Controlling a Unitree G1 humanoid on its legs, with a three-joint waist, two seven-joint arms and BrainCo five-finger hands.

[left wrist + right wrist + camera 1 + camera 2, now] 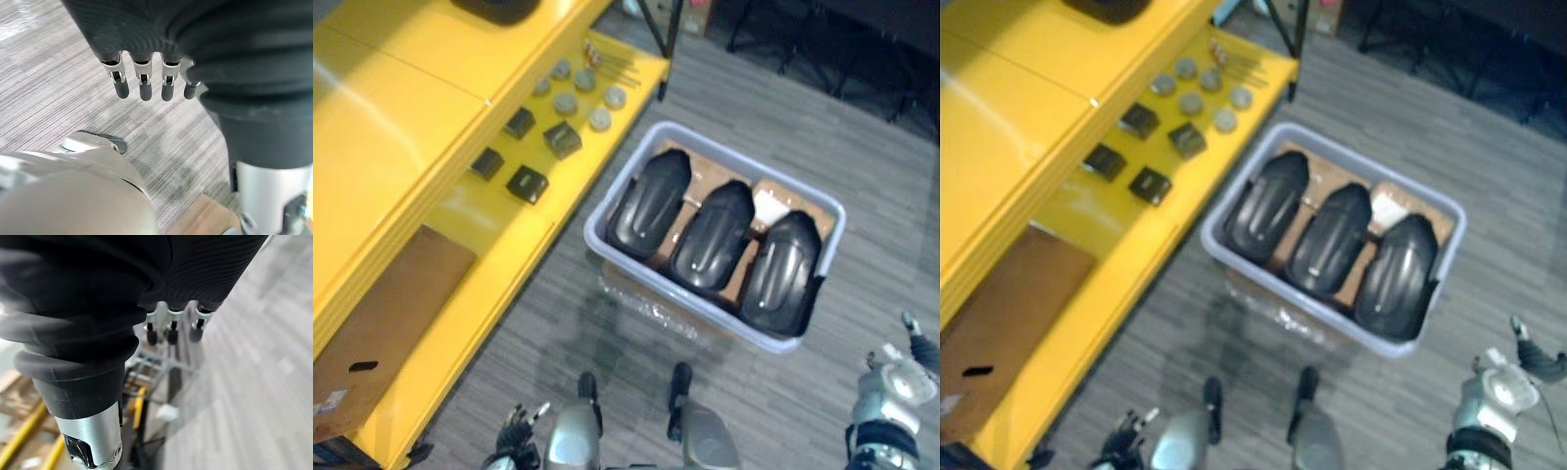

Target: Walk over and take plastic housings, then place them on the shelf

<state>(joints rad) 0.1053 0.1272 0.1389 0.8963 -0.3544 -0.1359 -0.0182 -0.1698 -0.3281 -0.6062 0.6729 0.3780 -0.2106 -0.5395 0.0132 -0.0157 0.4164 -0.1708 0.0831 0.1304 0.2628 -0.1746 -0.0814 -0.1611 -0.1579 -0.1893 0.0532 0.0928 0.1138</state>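
Grey plank floor (783,127), three black housings (713,235) side by side in a grey bin (607,211) (cardboard (703,179) under them), just beside a yellow shelf (499,255), left hand (145,88) and right hand (172,334) low, fingers loose, empty

Three glossy black moulded plastic housings (713,235) lie in one pale grey plastic bin (675,299), along with one white slip of paper (770,206). The one yellow metal shelf (411,127) carries six small grey round discs (599,118), four dark square blocks (527,183) and one flat brown cardboard sheet (391,313). That makes three housings, six discs and four blocks.
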